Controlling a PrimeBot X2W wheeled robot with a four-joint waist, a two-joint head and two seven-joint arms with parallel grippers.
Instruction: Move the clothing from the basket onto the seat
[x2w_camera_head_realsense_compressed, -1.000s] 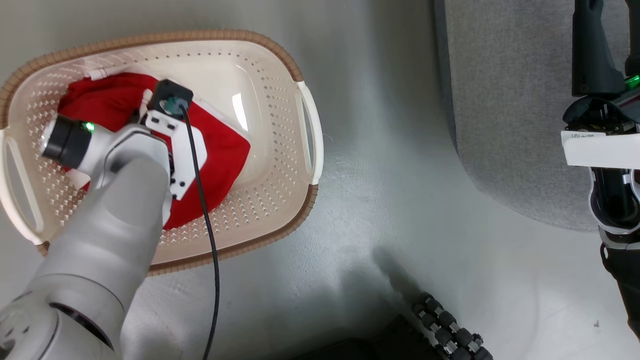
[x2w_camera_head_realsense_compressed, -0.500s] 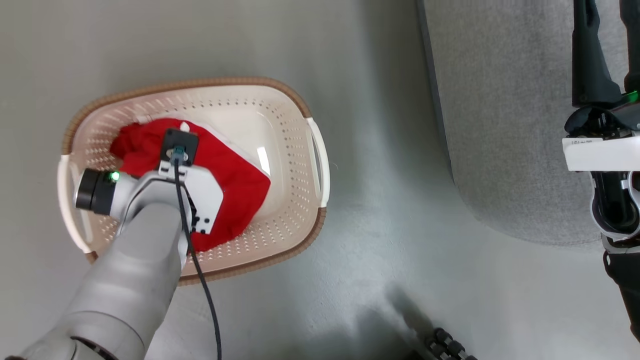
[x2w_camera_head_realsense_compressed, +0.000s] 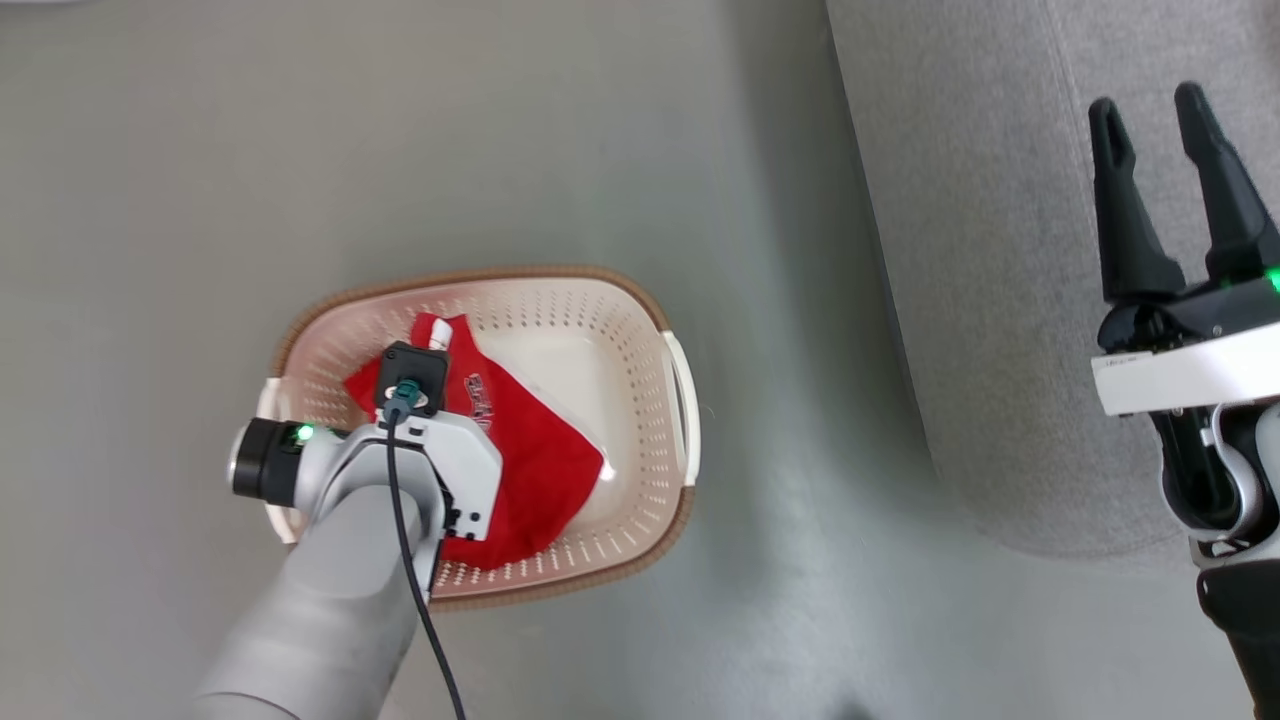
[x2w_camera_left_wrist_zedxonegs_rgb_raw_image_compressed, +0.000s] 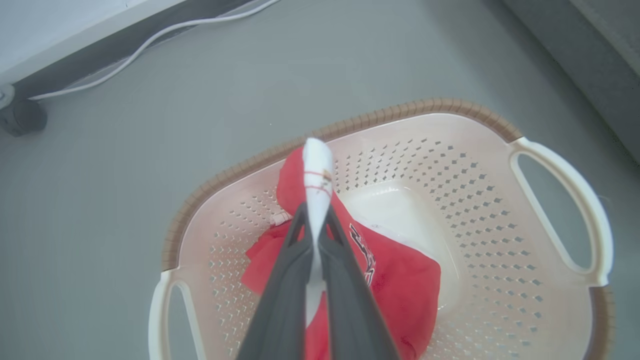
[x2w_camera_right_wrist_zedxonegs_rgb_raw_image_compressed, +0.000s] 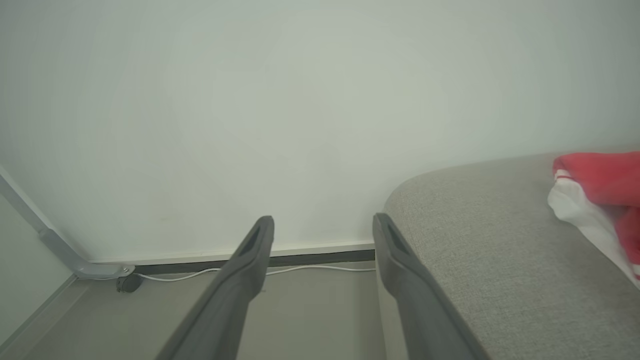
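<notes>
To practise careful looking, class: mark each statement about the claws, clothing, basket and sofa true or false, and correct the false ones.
1. The left claw is shut on the white trim of a red garment. True.
2. The right claw holds clothing. False: it is open and empty.
3. The basket stands on the sofa. False: it stands on the floor beside the sofa.
4. A second garment, red with white, lies on the sofa. True.
</notes>
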